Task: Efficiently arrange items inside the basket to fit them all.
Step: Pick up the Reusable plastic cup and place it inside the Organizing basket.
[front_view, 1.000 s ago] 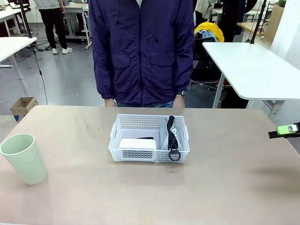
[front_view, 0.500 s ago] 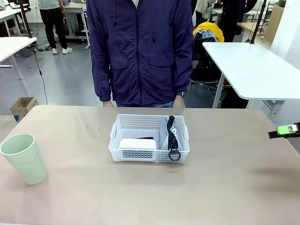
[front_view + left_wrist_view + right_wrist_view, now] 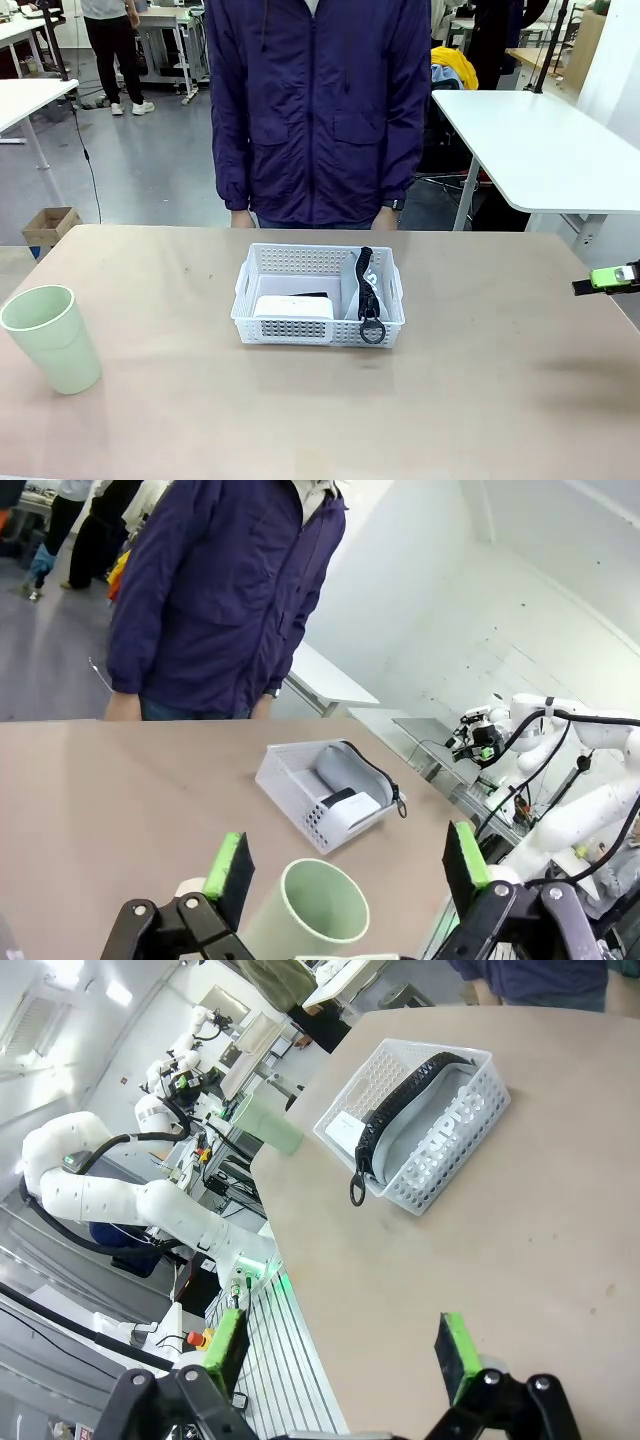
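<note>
Basket (image 3: 300, 260) sits mid-table (image 3: 480, 380) in front of the person (image 3: 320, 110), and it's partly packed: box (image 3: 292, 306) on its left side, pouch (image 3: 350, 296) on the right, strap (image 3: 366, 290) draped over the front rim. Cup (image 3: 52, 338) stands outside, well off at the table's left edge, so that one's left to fit. Left gripper (image 3: 346, 862) is held level short of the cup, jaws wide, empty; right gripper (image 3: 342, 1350) is spread and empty too. Something dark behind the box may be the stapler, but it's too hidden to tell.

Left claw (image 3: 346, 861) spread, cup (image 3: 322, 912) near, basket (image 3: 284, 781) beyond
</note>
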`<control>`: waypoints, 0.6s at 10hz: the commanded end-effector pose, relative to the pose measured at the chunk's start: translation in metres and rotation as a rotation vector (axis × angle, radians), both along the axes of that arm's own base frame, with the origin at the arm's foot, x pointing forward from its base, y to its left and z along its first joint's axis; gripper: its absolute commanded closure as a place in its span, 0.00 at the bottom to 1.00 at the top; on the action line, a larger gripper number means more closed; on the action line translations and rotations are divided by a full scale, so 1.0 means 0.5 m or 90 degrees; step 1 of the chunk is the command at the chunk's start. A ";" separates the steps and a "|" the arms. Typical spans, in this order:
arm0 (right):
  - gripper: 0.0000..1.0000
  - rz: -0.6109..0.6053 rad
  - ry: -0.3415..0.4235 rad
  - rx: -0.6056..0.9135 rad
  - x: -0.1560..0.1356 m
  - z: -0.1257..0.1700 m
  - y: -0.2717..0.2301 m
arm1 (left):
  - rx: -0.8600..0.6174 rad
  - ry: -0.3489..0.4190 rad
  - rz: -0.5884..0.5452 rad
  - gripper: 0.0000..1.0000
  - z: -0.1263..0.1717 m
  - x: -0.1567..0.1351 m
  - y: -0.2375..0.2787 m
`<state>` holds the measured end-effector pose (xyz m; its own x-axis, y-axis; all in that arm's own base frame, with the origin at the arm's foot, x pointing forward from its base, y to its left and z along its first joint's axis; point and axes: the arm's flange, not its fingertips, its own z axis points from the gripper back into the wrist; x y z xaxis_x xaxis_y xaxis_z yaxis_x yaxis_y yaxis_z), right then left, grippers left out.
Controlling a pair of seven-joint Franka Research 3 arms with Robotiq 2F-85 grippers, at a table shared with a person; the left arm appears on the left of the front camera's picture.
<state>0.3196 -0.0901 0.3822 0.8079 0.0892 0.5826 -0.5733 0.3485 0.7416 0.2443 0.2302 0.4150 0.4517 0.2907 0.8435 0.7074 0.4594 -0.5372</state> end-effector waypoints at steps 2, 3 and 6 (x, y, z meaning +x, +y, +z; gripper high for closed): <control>0.00 -0.005 -0.004 0.011 -0.001 0.005 0.003 | -0.011 -0.013 -0.017 0.00 0.014 0.005 -0.006; 0.00 -0.005 -0.004 0.011 -0.001 0.005 0.003 | -0.003 -0.003 -0.008 0.00 0.003 0.003 -0.005; 0.00 -0.005 -0.004 0.011 -0.001 0.005 0.003 | 0.140 -0.267 -0.173 0.00 -0.074 -0.014 -0.045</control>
<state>0.3196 -0.0900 0.3822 0.8080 0.0896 0.5824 -0.5732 0.3483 0.7417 0.2465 0.2001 0.4013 0.2407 0.0637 0.9685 0.8999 0.3593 -0.2472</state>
